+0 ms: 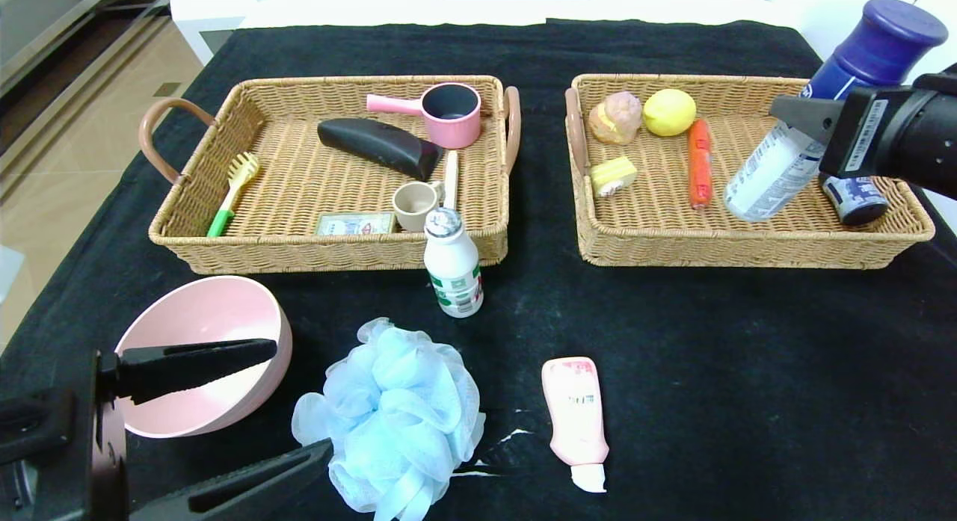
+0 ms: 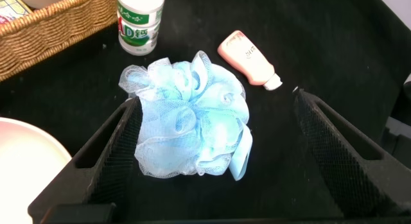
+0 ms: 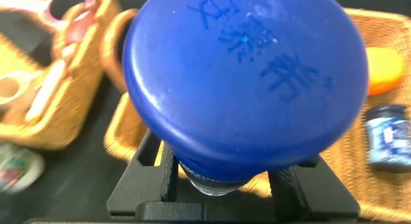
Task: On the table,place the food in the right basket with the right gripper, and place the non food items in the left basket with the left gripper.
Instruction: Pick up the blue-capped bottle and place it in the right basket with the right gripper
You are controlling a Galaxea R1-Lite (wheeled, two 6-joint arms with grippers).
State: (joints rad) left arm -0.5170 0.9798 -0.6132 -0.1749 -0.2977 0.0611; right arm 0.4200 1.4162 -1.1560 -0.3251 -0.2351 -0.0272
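My right gripper [image 1: 804,121] is shut on the neck of a white bottle with a big blue cap [image 1: 777,170] and holds it tilted over the right basket [image 1: 748,253]. The cap [image 3: 244,76] fills the right wrist view, with that gripper [image 3: 221,179] closed under it. My left gripper [image 1: 288,401] is open at the front left. A light-blue bath pouf [image 1: 392,409] lies at its fingertips; in the left wrist view the pouf [image 2: 189,124] sits between the spread fingers of the gripper [image 2: 215,102], against one finger.
A white milk bottle [image 1: 453,263] stands before the left basket [image 1: 329,253]. A pink tube [image 1: 576,416] lies front centre and a pink bowl [image 1: 202,356] front left. The left basket holds a pink pot, brush and cup; the right holds a lemon, carrot, cake and jar.
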